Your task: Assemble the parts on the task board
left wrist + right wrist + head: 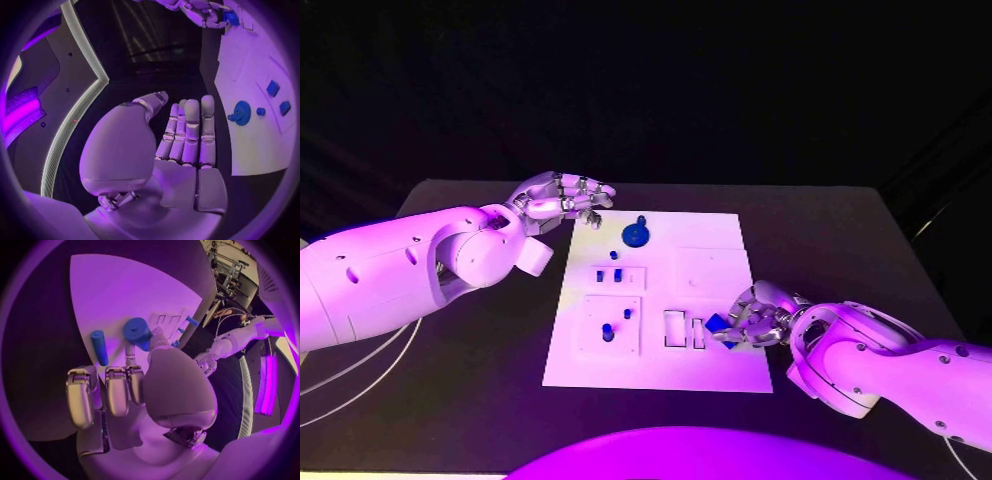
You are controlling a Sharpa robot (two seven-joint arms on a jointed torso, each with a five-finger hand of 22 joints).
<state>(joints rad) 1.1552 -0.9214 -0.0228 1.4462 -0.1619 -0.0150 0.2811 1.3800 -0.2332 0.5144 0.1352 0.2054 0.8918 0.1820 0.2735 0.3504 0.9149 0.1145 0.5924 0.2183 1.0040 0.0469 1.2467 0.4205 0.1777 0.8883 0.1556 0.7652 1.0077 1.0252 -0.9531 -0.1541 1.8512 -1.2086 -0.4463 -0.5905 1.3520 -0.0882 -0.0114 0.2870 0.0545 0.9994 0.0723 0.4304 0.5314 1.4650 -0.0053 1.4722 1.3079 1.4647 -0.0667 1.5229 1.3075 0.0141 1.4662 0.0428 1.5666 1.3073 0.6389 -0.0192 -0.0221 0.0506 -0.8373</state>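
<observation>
While the left hand (564,196) hovers empty, fingers straight and together, off the white task board's (711,370) far left corner, the right hand (759,315) pinches a blue part (720,324) at its near right area. A round blue part (635,236) lies near the far edge

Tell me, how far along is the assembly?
Early to midway. Small parts already stand in the board. The right hand holds a blue part at the board's near edge. The round part still lies loose; the left hand is empty.
</observation>
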